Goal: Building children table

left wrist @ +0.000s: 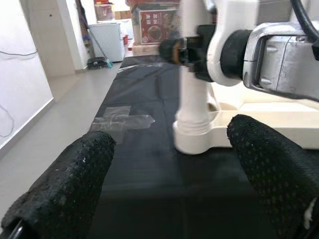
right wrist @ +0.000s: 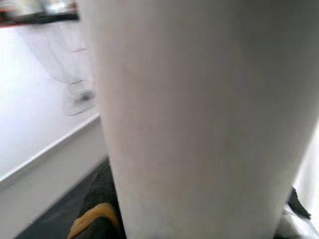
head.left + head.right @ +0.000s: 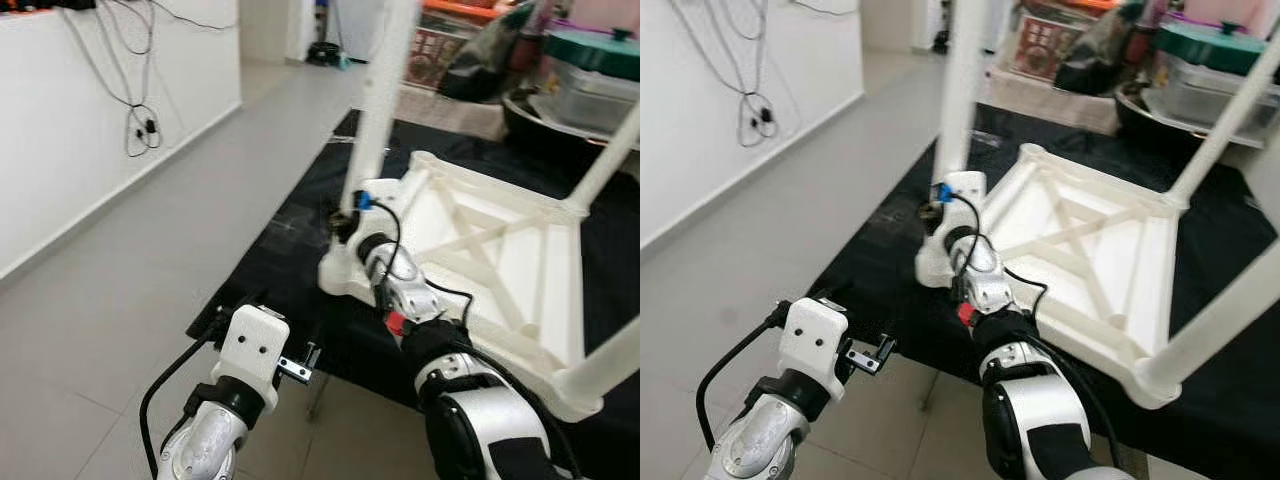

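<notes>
Biggest thing in the room is the black cloth [image 3: 280, 260] spread over a table, and I'll place everything off that. Lying on it upside down is the white plastic kids' table [image 3: 480, 260], top face down and cross-braced underside up, which makes sense since that's the only way the leg sockets are reachable. Three legs are standing up out of the corners as far as I can see. The one that matters is the near-corner leg [image 3: 385, 90], at the corner closest to the cloth's front edge, rising straight up out of its socket [image 1: 192, 134].

The right gripper [image 3: 347, 222] is right up at the base of that leg, just above the socket. From the wrist camera the leg [image 2: 209, 119] is so close it's basically a white wall, so it looks pressed against it, but I honestly can't tell whether the fingers are clamped round it or just resting there. My guess is it's steadying or seating the leg into the corner.

The left gripper [image 1: 179, 174] hovers low off the cloth's front edge, fingers [image 1: 65, 184] spread wide with nothing between them, aimed at the same socket. Looks ready to brace the frame.
</notes>
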